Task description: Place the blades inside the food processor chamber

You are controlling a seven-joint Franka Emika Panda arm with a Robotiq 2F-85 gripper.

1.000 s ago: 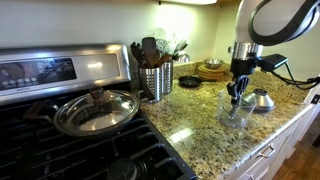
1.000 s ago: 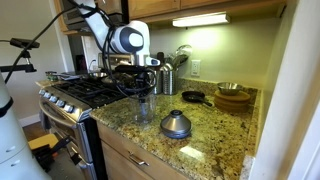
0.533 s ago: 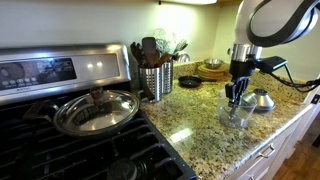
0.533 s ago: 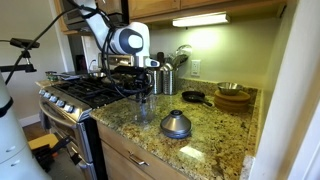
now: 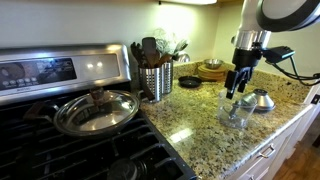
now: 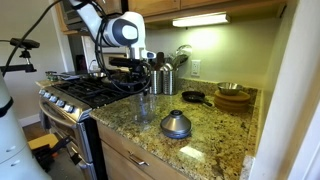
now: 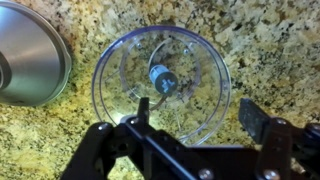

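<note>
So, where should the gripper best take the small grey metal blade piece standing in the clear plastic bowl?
I would pinch the upright central shaft of the small grey metal blade piece from straight above. The wall of the clear plastic bowl rings it, blocking side approaches, and the blades seem to sit low at its base.

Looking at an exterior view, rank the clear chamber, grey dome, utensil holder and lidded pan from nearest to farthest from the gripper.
In an exterior view, from the gripper:
1. Food processor chamber, directly beneath it on the counter.
2. Grey dome, beside the chamber.
3. Utensil holder, at the counter's stove end.
4. Lidded pan, on the stove.
</note>
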